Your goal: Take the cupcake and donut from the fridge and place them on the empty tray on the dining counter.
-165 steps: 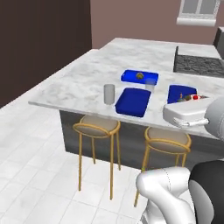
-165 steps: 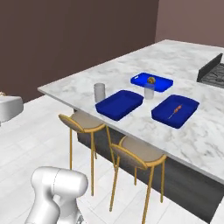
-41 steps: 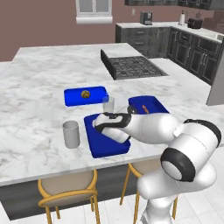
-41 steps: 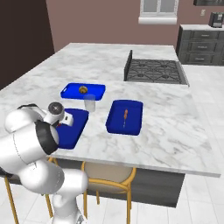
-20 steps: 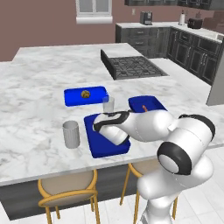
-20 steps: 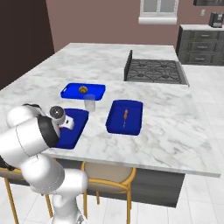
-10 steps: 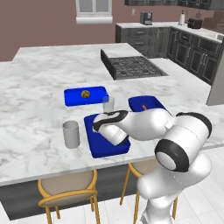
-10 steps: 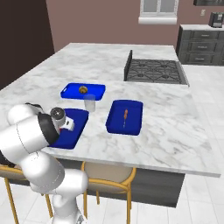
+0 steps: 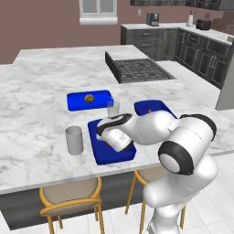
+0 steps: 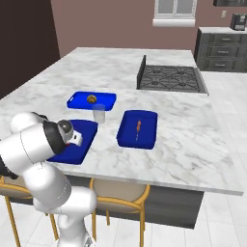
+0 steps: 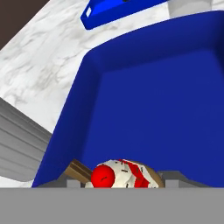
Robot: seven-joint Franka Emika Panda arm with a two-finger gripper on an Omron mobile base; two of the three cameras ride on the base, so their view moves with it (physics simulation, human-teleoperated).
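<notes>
The cupcake (image 11: 114, 174), white frosting with a red topping, lies tilted between my gripper's (image 11: 121, 178) fingertips, low over the near end of the empty deep-blue tray (image 11: 148, 109). The gripper is shut on it. In the left base view my gripper (image 9: 109, 136) reaches down into the tray (image 9: 103, 153) on the dining counter (image 9: 36, 132). The right base view shows the gripper (image 10: 77, 139) over the same tray (image 10: 65, 152). The donut and the edge of the fridge are in view.
A grey cup (image 9: 74, 140) stands just left of the tray and a clear glass (image 9: 113, 109) just behind it. Farther back lie a blue tray with a small brown item (image 9: 89, 99) and a blue tray with an orange item (image 10: 138, 128). A stove top (image 9: 135, 68) is at the back.
Since the oldest frames the base has driven up to the counter, shifting both views. Over the last second the hand holds almost still over the tray with the cupcake.
</notes>
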